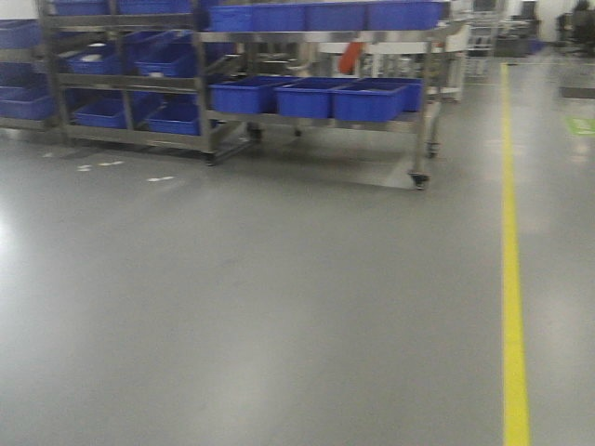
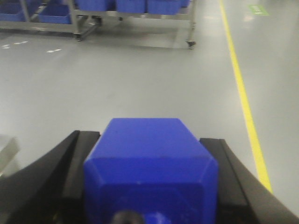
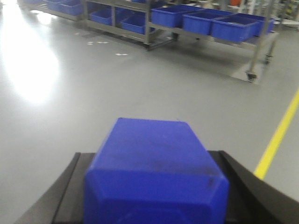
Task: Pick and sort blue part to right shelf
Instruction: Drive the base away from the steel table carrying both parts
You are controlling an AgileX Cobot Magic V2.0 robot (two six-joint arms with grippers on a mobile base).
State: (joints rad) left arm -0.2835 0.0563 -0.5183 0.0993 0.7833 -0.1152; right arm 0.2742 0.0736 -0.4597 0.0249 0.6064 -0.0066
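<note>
In the left wrist view my left gripper [image 2: 149, 137] is shut on the blue part [image 2: 149, 168], a boxy matte blue block with a small round stub at its near end; black fingers [image 2: 77, 158] press both its sides. My right gripper [image 3: 152, 154] is likewise shut on a similar blue block [image 3: 154, 172] with bevelled shoulders. The right shelf [image 1: 316, 121], a wheeled steel rack carrying large blue crates [image 1: 367, 100], stands across the grey floor ahead. It also shows as the rack [image 2: 140, 14] at the top of the left wrist view and the rack [image 3: 224, 41] at the upper right of the right wrist view.
A second steel rack [image 1: 121, 84] with blue crates stands left of the right shelf. A yellow floor line [image 1: 513, 279] runs along the right side. White marks [image 1: 112, 165] lie on the floor near the left rack. Bright glare lies on the floor at left.
</note>
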